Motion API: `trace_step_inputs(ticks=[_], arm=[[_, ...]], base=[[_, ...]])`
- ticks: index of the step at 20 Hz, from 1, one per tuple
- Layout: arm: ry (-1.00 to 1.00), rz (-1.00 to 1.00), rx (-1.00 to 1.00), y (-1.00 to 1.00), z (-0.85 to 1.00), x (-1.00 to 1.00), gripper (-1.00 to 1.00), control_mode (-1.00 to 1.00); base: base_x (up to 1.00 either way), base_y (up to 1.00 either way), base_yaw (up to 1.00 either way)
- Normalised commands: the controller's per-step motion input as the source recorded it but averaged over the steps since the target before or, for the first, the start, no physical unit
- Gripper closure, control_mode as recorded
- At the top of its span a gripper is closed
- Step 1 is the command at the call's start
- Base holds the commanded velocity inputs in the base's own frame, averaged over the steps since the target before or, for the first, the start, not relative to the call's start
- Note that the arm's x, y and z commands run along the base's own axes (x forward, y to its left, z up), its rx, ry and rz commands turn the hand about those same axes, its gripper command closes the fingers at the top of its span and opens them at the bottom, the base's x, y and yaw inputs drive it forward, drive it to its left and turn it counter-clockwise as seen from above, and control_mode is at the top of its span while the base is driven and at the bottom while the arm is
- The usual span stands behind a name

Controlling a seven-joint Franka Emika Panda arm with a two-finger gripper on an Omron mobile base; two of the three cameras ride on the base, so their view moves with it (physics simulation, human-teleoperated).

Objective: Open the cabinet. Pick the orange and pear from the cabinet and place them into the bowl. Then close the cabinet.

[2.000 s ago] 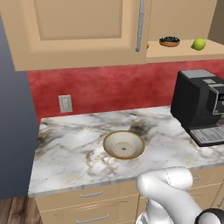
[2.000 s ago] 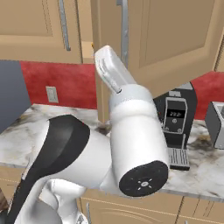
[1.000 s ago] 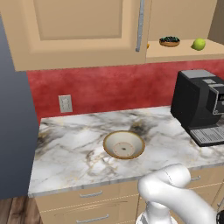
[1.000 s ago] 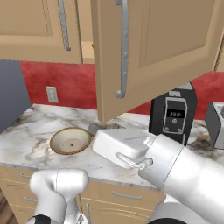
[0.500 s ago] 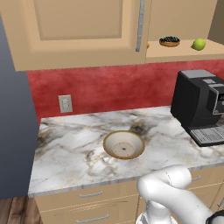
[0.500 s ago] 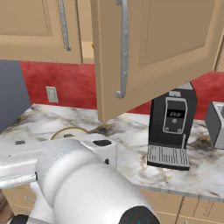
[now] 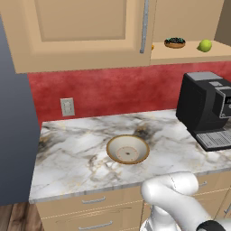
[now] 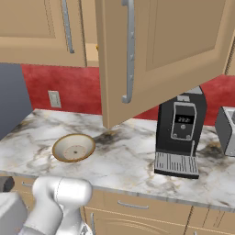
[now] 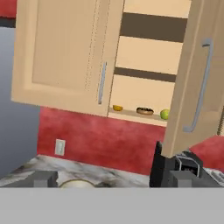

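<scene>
End effector wide open; round orange on wooden cabinet shelf

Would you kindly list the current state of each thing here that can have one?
cabinet: right door swung open, left door shut.
orange: on the bottom shelf, left of the doughnut.
pear: on the same shelf, right of the doughnut.
doughnut: on the shelf, topped with dark icing and sprinkles.
bowl: upright on the counter, empty.
gripper: jaws open, holding nothing.
</scene>
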Motion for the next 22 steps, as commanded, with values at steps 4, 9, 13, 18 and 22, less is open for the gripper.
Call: trace_step_inputs(ticks=[4,9,13,18,22], arm=[[-0.11,-0.61,-0.26,0.86,0.6,0.09,-1.0,-1.0],[0.01,-0.26,-0.26,0.94,0.53,0.56,-1.0,-1.0],[0.16,-0.06,-0.15,0.45,0.0,0.93,-1.0,-1.0],[0.12,-0.04,-0.07,-0.21,-0.38,0.88,-1.0,-1.0],[0.02,0.0,-0.04,-0.36,-0.66,0.74,-1.0,-1.0]], base=[[0.0,0.0,0.0],[0.0,0.0,0.0],[0.0,0.0,0.0],[0.0,0.0,0.0],[0.0,0.0,0.0]])
